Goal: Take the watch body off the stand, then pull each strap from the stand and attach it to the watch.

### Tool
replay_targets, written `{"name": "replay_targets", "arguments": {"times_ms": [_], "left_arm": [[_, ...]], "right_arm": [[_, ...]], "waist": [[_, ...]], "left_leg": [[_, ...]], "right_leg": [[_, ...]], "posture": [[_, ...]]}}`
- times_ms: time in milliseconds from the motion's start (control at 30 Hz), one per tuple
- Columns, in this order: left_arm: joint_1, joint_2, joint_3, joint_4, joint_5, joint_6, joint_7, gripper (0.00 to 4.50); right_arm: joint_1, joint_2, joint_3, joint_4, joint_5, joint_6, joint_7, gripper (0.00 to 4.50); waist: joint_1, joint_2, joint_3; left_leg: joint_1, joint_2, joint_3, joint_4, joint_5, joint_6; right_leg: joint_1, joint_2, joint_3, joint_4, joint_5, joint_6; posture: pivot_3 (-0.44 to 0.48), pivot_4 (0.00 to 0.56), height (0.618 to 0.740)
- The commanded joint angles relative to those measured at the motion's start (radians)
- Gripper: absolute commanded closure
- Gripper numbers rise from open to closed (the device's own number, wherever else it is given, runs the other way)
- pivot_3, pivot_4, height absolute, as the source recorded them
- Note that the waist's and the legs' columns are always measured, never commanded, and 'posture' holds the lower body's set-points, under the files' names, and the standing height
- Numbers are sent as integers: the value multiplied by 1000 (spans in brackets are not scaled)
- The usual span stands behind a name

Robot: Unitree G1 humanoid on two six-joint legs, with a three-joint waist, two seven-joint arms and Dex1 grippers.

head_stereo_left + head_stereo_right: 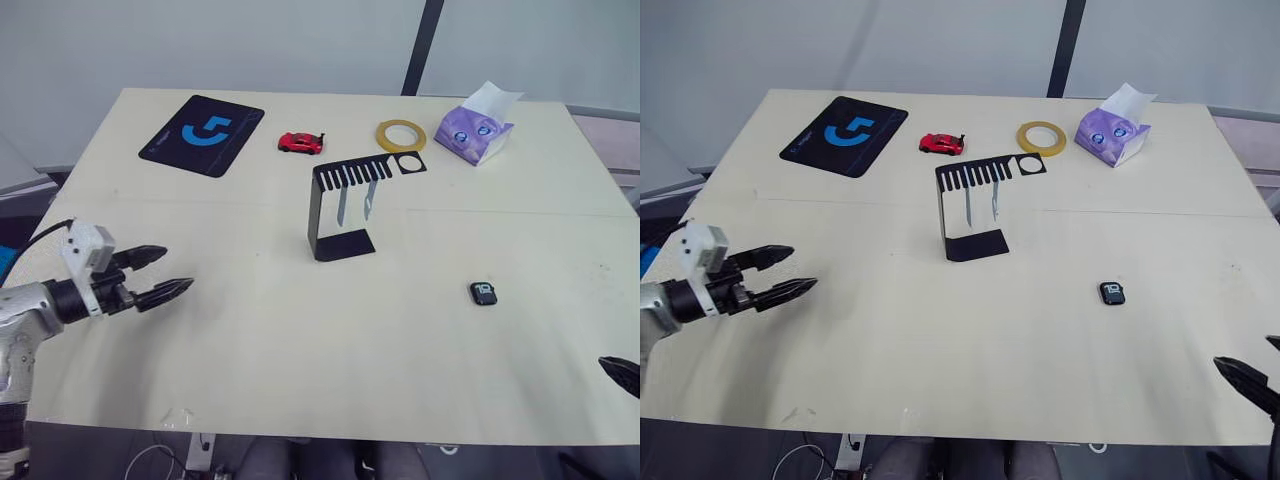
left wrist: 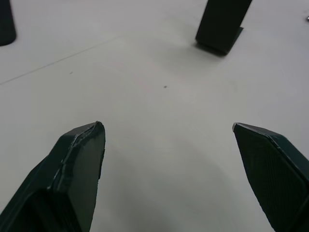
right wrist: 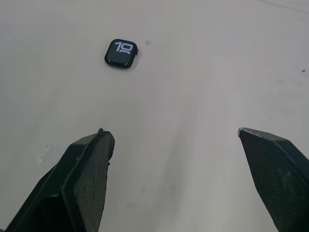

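The black watch body [image 1: 484, 293] lies flat on the table, right of centre, its screen showing white digits. It is off the stand [image 1: 316, 215], a thin black rack mid-table. Two pale straps [image 1: 342, 205] [image 1: 369, 200] hang from the stand's comb-toothed bar. My left gripper [image 1: 178, 269] hovers open and empty over the table's left side, pointing toward the stand, whose base [image 2: 219, 24] shows ahead in the left wrist view. My right gripper [image 3: 173, 131] is open near the front right corner, a short way from the watch body [image 3: 121, 53].
At the back of the table lie a black mat with a blue logo [image 1: 202, 134], a red toy car [image 1: 301, 143], a yellow tape roll [image 1: 401, 135] and a purple tissue pack [image 1: 476, 127]. The table's front edge [image 1: 330, 437] runs close below my right gripper.
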Motion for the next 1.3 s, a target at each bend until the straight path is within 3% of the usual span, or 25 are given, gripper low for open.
{"name": "replay_targets", "arguments": {"times_ms": [33, 333, 500, 700, 1300], "left_arm": [[-62, -76, -76, -178, -17, 58, 134, 0], [-93, -263, -223, -487, -17, 338, 479, 0], [-177, -426, -295, -492, 133, 349, 744, 0], [-203, -519, -351, -503, 187, 378, 832, 0], [-217, -590, -490, -514, 285, 370, 877, 0]], "right_arm": [[-65, -1, 45, -141, 81, 23, -76, 84], [-349, -109, 273, -431, 446, 177, -332, 84], [-525, -180, 485, -484, 595, 178, -435, 84], [-637, -200, 615, -484, 687, 163, -546, 84], [-683, -216, 733, -458, 636, 132, -561, 84]], "waist": [[1, 0, 0], [-3, 0, 0], [10, -2, 1], [8, -3, 0], [7, -3, 0]], "left_leg": [[0, 0, 0, 0, 0, 0], [0, 0, 2, 2, 2, -1], [-2, -2, -1, 5, 3, 0], [-5, -2, -1, 6, 2, 0], [-6, -2, -2, 7, 3, 2]], "right_leg": [[0, 0, 0, 0, 0, 0], [0, 8, 0, 5, 0, 1], [0, 8, 0, 3, 0, 1], [0, 8, -8, 3, 2, 4], [0, 7, -11, 3, 2, 4]], "posture": [[0, 150, 738], [0, 150, 738], [0, 150, 738], [0, 150, 738], [0, 150, 738]]}}
